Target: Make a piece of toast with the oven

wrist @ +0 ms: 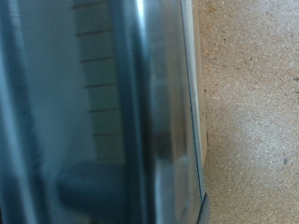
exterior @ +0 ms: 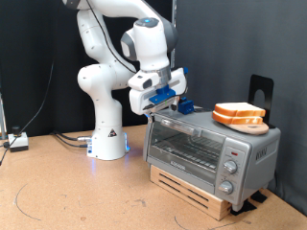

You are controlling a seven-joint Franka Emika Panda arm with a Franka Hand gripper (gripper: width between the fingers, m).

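Fingers [exterior: 182, 108] above silver oven [exterior: 206, 149], door closed

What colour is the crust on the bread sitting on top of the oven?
Orange-brown, around a pale tan face; the bread on the oven shows best in the exterior view.

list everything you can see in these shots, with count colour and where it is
oven: 1, silver-grey, glass door closed, on a wooden crate at the exterior view's lower right; its top front edge and glass fill the left two thirds of the wrist view
bread slices: 2, pale tan with orange-brown crust, stacked on the oven's top towards the exterior view's right
knobs: 2, silver, on the oven's right panel
wooden crate: 1, light wood, under the oven
black stand: 1, black, behind the bread
table: 1, brown cork-like surface
cables: a few, dark, at the exterior view's left edge
robot arm: 1, white
gripper: 1, white and blue, at the oven's top left front edge
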